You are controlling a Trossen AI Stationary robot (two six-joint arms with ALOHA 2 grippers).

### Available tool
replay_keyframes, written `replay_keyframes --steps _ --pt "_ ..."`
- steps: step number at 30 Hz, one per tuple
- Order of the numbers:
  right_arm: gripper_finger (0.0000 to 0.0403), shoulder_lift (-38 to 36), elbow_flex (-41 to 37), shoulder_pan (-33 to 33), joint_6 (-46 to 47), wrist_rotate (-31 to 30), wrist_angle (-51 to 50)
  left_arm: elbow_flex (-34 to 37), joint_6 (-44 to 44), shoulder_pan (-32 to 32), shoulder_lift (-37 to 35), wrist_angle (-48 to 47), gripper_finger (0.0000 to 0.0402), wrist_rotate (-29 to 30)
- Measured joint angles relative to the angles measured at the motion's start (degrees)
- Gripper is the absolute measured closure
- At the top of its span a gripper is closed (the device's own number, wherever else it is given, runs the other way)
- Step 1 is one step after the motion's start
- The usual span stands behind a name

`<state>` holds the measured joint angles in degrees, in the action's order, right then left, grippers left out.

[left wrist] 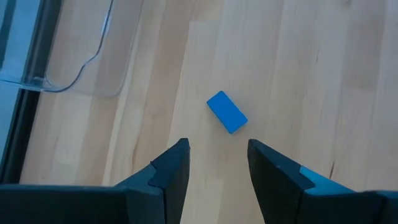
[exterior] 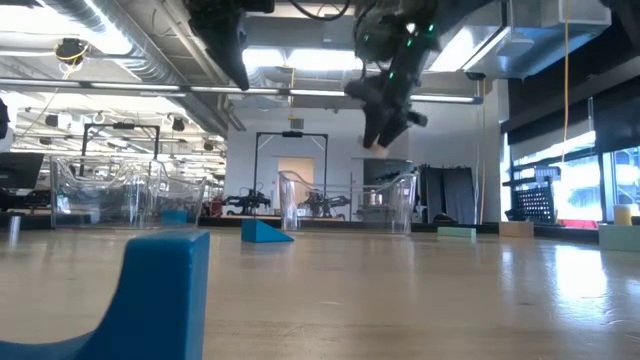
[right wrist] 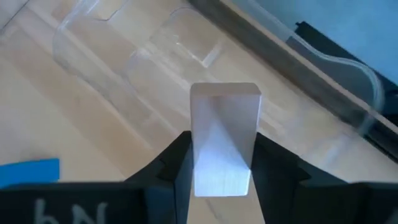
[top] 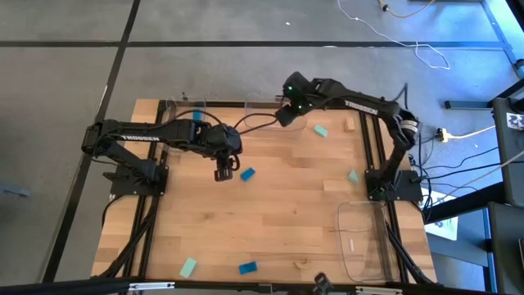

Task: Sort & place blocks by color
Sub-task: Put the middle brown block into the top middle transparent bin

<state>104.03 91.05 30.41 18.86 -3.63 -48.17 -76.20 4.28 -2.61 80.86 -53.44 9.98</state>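
Observation:
My left gripper (top: 223, 173) (left wrist: 217, 165) hangs open over the table's middle, and a bright blue block (top: 247, 174) (left wrist: 227, 112) lies flat on the wood just ahead of its fingers, untouched. My right gripper (top: 286, 115) (right wrist: 221, 165) is raised near the far edge over a clear tray (right wrist: 155, 56) and is shut on a tan wood block (right wrist: 224, 137) (exterior: 375, 143). Loose on the table lie mint blocks (top: 320, 130) (top: 353, 175) (top: 188, 267), a tan block (top: 350, 124) and a blue block (top: 247, 267). Another blue block (top: 196, 116) sits in the far-left tray. My right gripper pinches the tan wood block by its two long sides (right wrist: 196, 155), one finger on each. The fingers point down and toward the near edge. The block is lifted clear above the clear tray, and its free end (right wrist: 225, 92) sticks out past the fingertips.
Clear trays stand along the far edge (top: 176, 111) (exterior: 110, 190) (exterior: 350, 205), and another lies at the near right (top: 364, 242). A blue block (exterior: 150, 290) stands close before the low camera. Cables and floor lie beyond the table's far and right edges.

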Motion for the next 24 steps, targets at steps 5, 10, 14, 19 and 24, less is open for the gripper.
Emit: replay_keyframes --steps 5,10,14,19,24 --pt "0.0274 5.7 0.0 2.6 -1.6 2.2 2.8 0.0 0.0 0.0 0.0 0.6 0.0248 0.0" --pt "0.0274 10.4 0.0 4.2 -2.9 3.3 4.0 0.0 0.1 -0.4 0.0 0.6 0.0248 0.0" --pt "0.0274 12.6 0.0 4.6 -4.1 5.0 4.6 0.0 1.2 -1.3 0.0 0.6 0.0248 0.0" --pt "0.0274 14.3 0.0 4.7 -4.1 5.2 4.7 0.0 1.3 -2.5 0.0 0.5 0.0248 0.0" --pt "0.0227 14.4 0.0 4.7 -4.1 5.3 4.7 0.0 1.2 -3.3 0.0 0.5 0.0248 0.0"
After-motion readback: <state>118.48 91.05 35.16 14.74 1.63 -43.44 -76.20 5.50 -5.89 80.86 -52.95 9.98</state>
